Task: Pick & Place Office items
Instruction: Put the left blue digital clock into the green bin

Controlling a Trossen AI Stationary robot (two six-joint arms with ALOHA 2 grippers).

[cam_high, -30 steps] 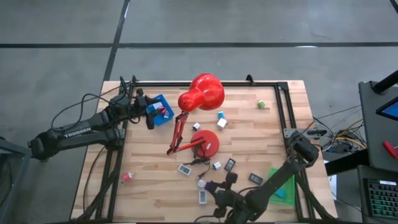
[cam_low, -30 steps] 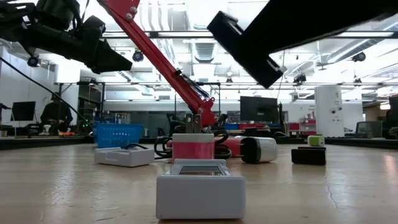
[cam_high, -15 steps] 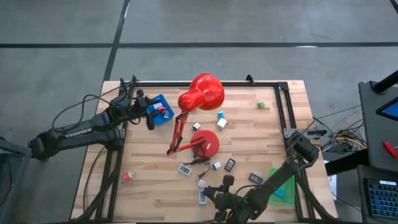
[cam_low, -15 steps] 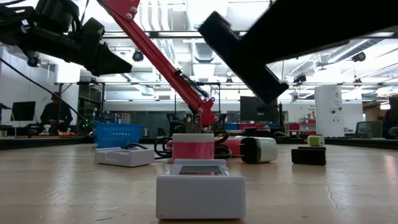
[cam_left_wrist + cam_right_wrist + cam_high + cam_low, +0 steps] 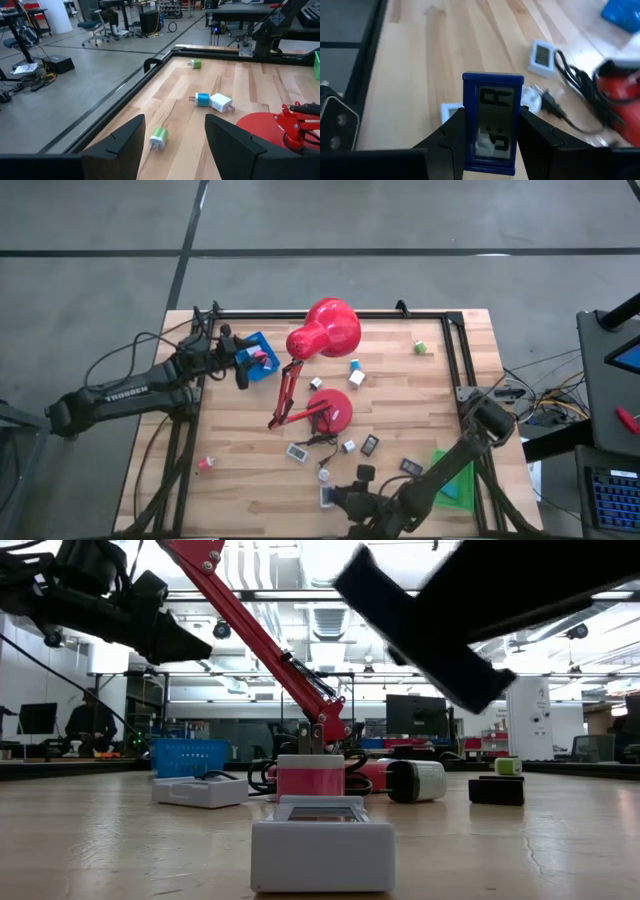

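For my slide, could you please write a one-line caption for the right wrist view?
Right gripper holds a small blue-framed digital clock upright above the wooden table.

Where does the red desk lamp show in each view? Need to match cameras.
High: red desk lamp mid-table, head toward the far edge.
Low: its arm slants up-left from centre.
Left wrist: its base, lower right.
Right wrist: blurred red at the right edge.
Landmark: white display near the base, also in low and right wrist.
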